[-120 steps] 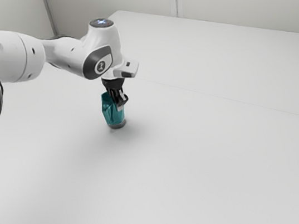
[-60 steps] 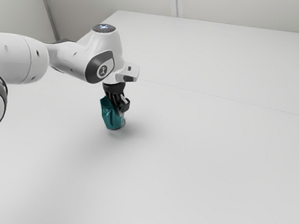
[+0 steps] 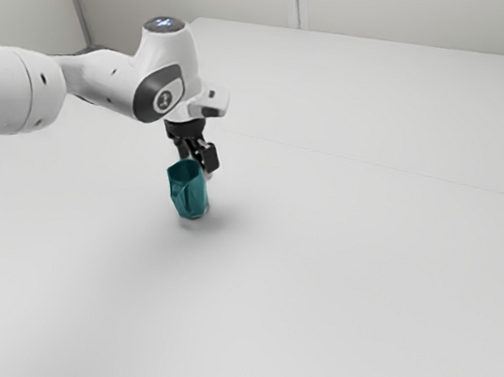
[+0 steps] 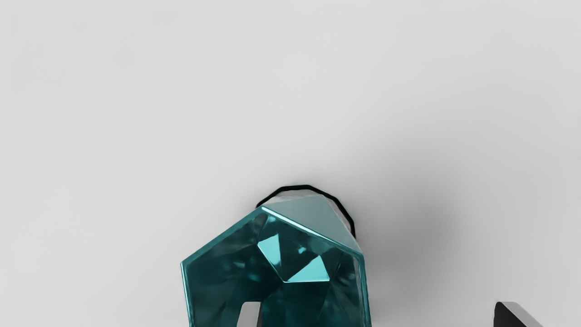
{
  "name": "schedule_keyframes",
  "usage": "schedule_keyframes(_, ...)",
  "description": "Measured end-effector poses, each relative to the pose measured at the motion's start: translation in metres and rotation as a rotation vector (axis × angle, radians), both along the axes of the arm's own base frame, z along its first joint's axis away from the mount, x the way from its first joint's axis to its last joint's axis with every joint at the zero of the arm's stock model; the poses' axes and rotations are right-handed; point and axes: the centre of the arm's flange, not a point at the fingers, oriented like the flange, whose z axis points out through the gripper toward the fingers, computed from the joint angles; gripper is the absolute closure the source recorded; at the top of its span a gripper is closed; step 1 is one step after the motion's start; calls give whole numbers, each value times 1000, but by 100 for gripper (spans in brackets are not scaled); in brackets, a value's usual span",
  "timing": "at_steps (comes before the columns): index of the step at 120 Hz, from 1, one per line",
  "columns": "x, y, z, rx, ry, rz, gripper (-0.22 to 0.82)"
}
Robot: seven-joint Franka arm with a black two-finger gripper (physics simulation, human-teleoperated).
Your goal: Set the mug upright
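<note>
Black gripper (fingers apart) slants down at the mug.

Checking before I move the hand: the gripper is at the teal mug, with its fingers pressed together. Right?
Not quite: the wrist view shows the fingers wide apart, not pressed together. The gripper is at the teal mug, as you say.

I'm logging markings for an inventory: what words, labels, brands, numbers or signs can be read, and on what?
No readable words or numbers.
Round mark on the arm: too small to read.
Light-blue mark atop the arm: too small to read.
Mug: no text visible.
</note>
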Motion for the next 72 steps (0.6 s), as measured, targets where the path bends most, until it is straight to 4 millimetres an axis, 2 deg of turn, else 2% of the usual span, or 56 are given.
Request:
schedule_keyframes(20, -19, 5, 73, 15, -57, 22, 2)
schedule_keyframes(42, -42, 35, 151, 26, -75, 99, 1)
schedule_keyframes(72, -63, 36, 226, 43, -75, 127, 0)
